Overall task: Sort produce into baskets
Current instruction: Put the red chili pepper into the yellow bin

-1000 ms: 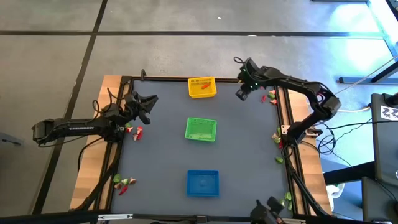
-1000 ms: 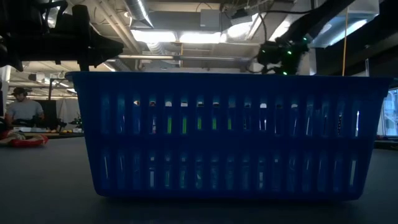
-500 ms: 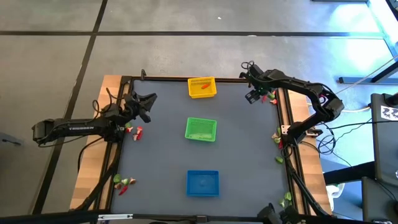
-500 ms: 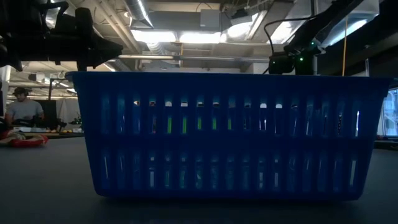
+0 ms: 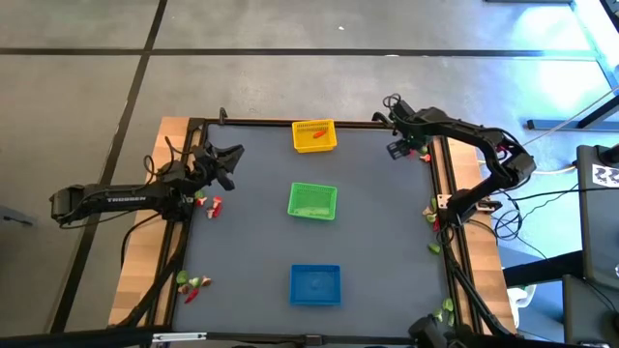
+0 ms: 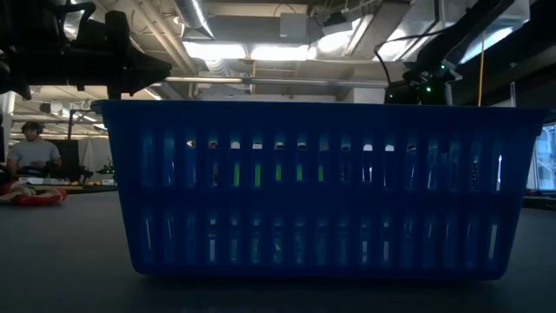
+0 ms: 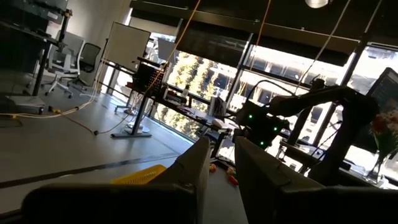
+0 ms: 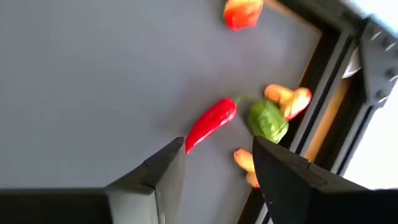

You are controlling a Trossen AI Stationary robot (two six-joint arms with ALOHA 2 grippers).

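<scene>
The right gripper (image 8: 214, 162) hung with its jaws parted and nothing between them, over the far right corner of the dark grey table (image 5: 251, 232). Just ahead of the gap lay a glossy red toy chilli pepper (image 8: 211, 124), its long axis slanting across the gap, its near tip by one finger. Touching its stem end sat a round green toy vegetable (image 8: 268, 121), with orange-red pieces (image 8: 287, 99) against the black table rail. By my reckoning the right arm was far nearer this cluster, and the chilli would need a slight wrist turn. The small yellow plastic mesh basket (image 5: 314, 136) stood near. The left gripper (image 5: 229, 164) waited at the left edge, jaws narrowly parted, empty.
</scene>
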